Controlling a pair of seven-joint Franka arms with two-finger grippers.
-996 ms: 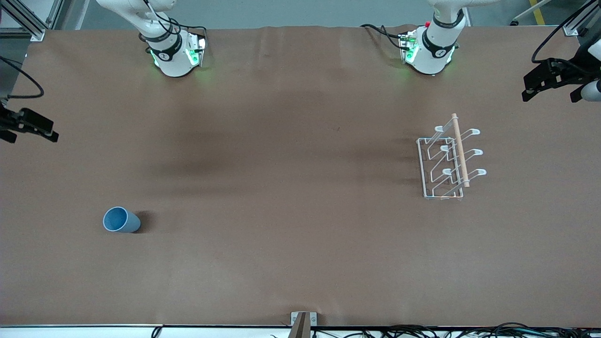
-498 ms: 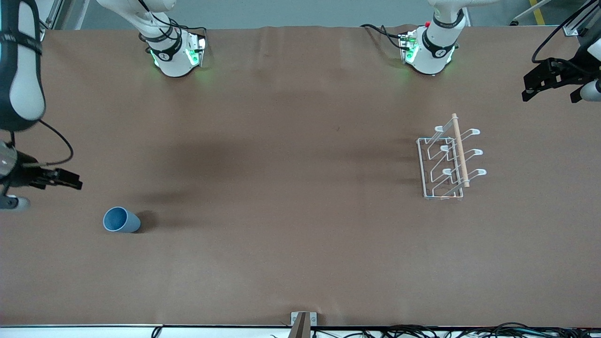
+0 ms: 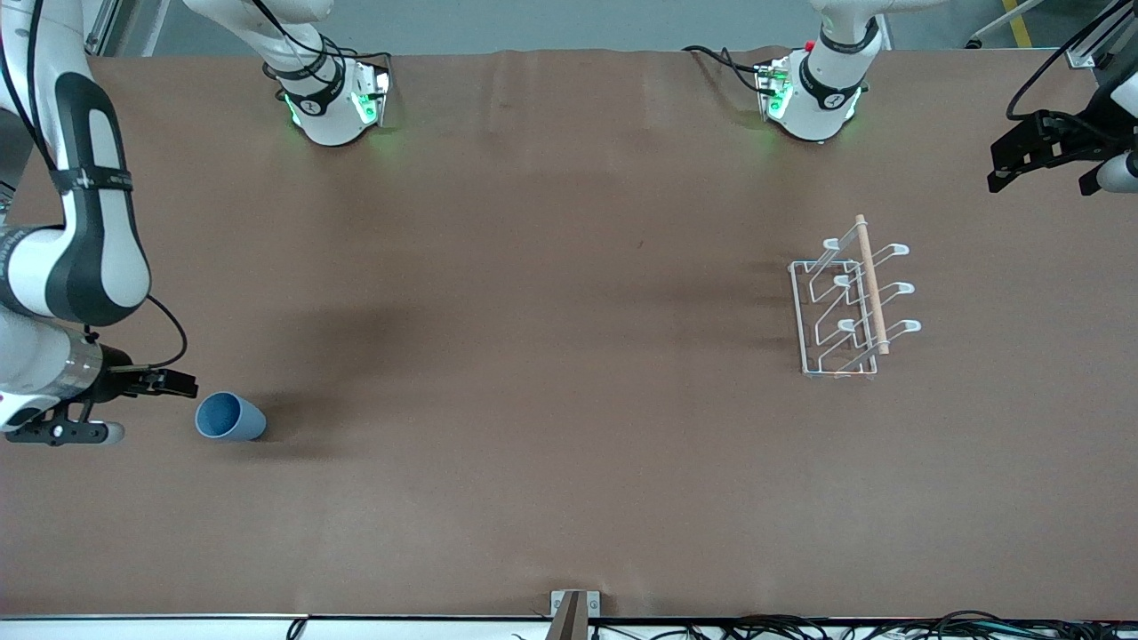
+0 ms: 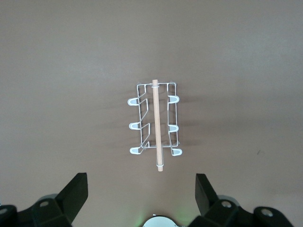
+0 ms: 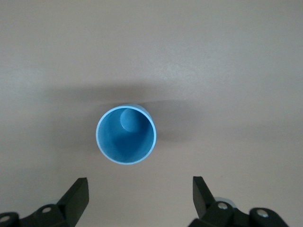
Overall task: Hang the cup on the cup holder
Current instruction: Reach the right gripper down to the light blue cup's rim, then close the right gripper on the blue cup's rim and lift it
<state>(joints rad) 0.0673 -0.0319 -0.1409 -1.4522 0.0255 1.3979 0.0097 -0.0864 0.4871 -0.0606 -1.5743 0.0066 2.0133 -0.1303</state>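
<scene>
The light-blue cup (image 3: 229,417) stands upright on the brown table near the right arm's end, its mouth open upward; the right wrist view looks down into its darker blue inside (image 5: 126,135). My right gripper (image 3: 111,409) hangs open and empty in the air beside the cup, toward the table's end. The white wire cup holder (image 3: 871,284) with a wooden rod on top stands near the left arm's end; it shows whole in the left wrist view (image 4: 155,123). My left gripper (image 3: 1045,169) waits open and empty, high beside the holder at the table's edge.
The two arm bases (image 3: 333,102) (image 3: 813,93) stand along the table's back edge. A small metal bracket (image 3: 573,609) sits at the front edge. Cables run along the front edge.
My right arm has swung in from the table's end, and its gripper has moved close beside the cup. The cup, the holder and the left arm have not moved.
</scene>
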